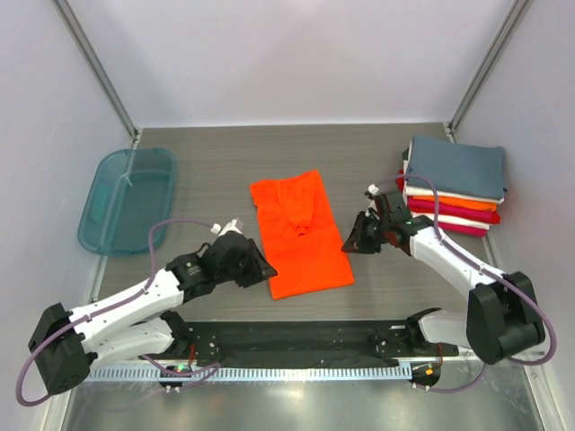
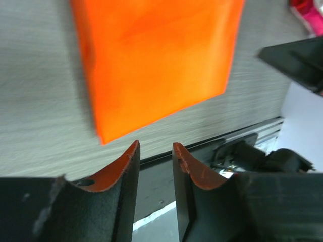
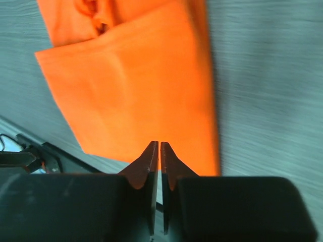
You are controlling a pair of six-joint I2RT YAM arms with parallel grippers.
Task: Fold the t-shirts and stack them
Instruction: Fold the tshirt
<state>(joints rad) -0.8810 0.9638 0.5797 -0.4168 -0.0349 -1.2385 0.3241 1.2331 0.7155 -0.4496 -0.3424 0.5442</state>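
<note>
A bright orange t-shirt (image 1: 300,233) lies folded lengthwise into a long strip in the middle of the table, collar end at the back. It also shows in the left wrist view (image 2: 156,60) and the right wrist view (image 3: 136,91). My left gripper (image 1: 267,269) is open and empty just off the strip's near left corner (image 2: 155,147). My right gripper (image 1: 350,244) is shut with nothing in it, just off the strip's right edge (image 3: 159,147). A stack of folded t-shirts (image 1: 454,184), slate blue-grey on top, then white, orange and crimson, sits at the back right.
A translucent teal plastic tub (image 1: 127,197) stands at the left edge of the table. A black rail (image 1: 296,341) with the arm bases runs along the near edge. White walls close in the left, back and right sides.
</note>
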